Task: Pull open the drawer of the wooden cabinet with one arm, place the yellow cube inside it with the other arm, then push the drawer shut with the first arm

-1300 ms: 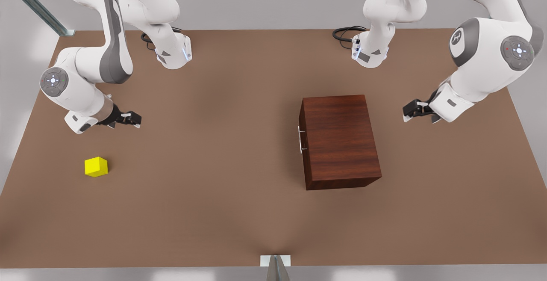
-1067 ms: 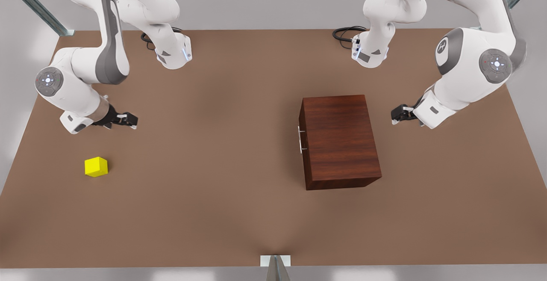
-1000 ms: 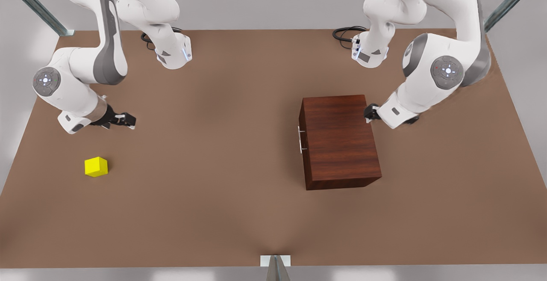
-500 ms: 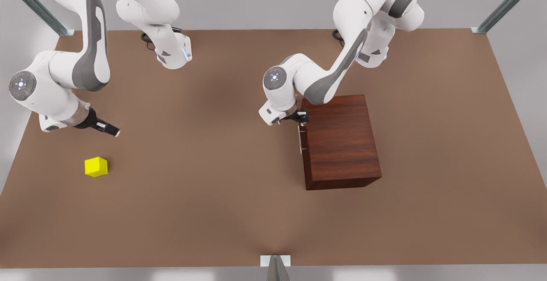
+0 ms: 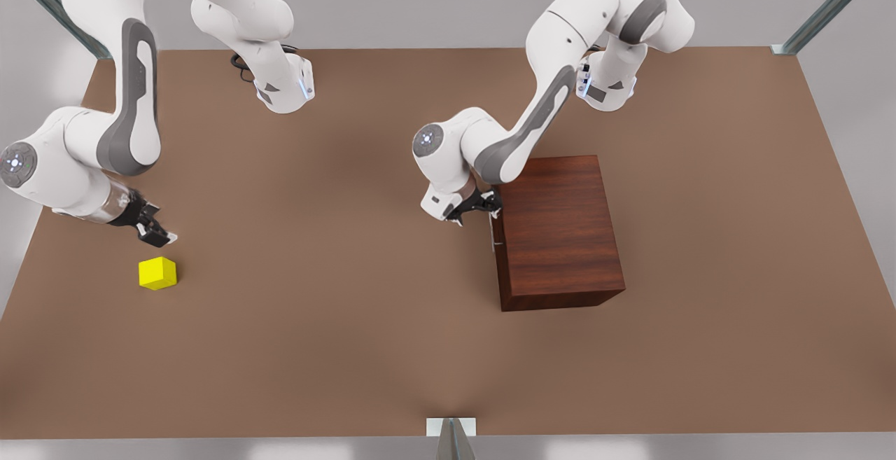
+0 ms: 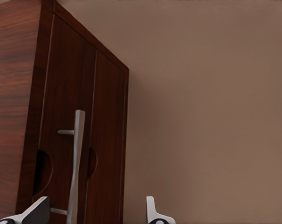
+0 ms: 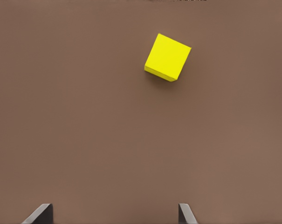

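Left wrist view puts my left gripper (image 6: 95, 211) at the wooden cabinet (image 5: 558, 232), fingers spread, the silver handle (image 6: 75, 163) of the shut drawer (image 6: 78, 135) between them (not yet touching, as far as I can see). My right gripper (image 5: 155, 236) hangs just beside the yellow cube (image 5: 157, 273), fingers apart, the cube resting alone on the brown table (image 5: 336, 320).

front: high, looks down on brown table (image 5: 364, 348) | left wrist: close on dark wooden cabinet (image 6: 19, 93) (image 5: 560, 236) | right wrist: above small yellow cube (image 7: 167, 57) (image 5: 157, 273)
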Robot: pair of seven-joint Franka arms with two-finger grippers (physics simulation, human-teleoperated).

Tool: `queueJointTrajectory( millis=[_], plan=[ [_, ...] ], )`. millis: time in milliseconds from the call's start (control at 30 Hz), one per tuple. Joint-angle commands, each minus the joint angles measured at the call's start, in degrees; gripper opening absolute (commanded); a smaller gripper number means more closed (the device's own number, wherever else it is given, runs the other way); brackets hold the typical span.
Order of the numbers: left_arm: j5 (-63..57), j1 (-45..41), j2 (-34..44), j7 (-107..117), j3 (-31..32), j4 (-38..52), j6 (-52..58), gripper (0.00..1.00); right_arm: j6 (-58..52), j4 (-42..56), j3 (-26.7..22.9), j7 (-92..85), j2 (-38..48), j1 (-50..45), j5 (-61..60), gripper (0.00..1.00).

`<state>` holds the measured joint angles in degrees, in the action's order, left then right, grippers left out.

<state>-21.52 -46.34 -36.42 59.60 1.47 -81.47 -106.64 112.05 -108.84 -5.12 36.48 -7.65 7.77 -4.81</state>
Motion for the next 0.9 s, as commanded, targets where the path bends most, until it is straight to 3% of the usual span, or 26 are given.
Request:
queueJointTrajectory(
  millis=[0,467,867],
  plan=[
    [-1.51,0.03,-1.02,14.93,-0.06,0.96,-0.85,1.0,4.67,0.73,-0.07,15.64,-1.39,0.92,-0.2,1.0],
    [-2.65,-0.59,-4.18,16.51,-0.15,3.77,-4.8,1.0,4.93,12.77,-0.07,14.94,-16.51,4.7,1.47,1.0],
    [-2.65,-2.61,-5.77,16.07,-0.06,6.67,-5.95,1.0,12.67,12.95,-0.16,11.33,-22.93,7.78,1.56,1.0]
  ],
)
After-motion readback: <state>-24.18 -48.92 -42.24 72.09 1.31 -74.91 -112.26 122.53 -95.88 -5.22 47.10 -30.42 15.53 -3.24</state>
